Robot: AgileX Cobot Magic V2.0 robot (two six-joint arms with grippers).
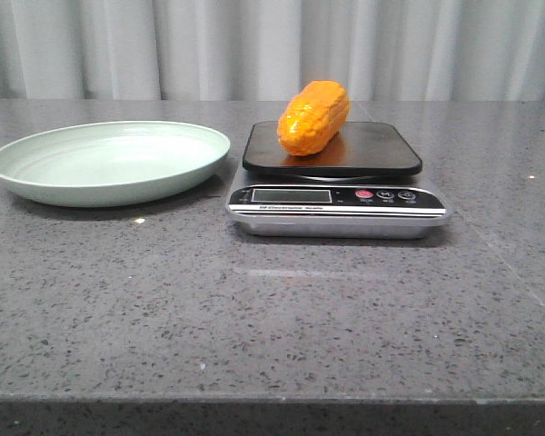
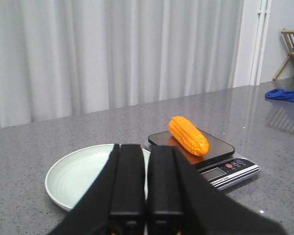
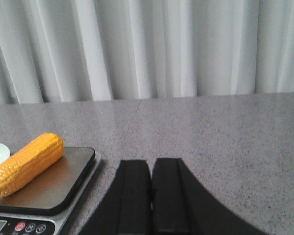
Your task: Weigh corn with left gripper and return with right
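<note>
Corn [image 1: 313, 117] lying across the scale [image 1: 336, 186] platform for weighing, beside the empty plate [image 1: 109, 162]. Left gripper [image 2: 146, 196] and right gripper [image 3: 152, 200] both pressed closed, empty, well clear of the platform, likely so the reading settles.

Table [image 1: 272, 318]: grey speckled stone top, dark front edge. Directly on it: plate [image 1: 36, 177], pale green, shallow, left side; kitchen scale [image 1: 338, 211], silver body, black platform, just right of plate, near but apart. Blue cloth [image 2: 286, 94] far off on surface.
</note>
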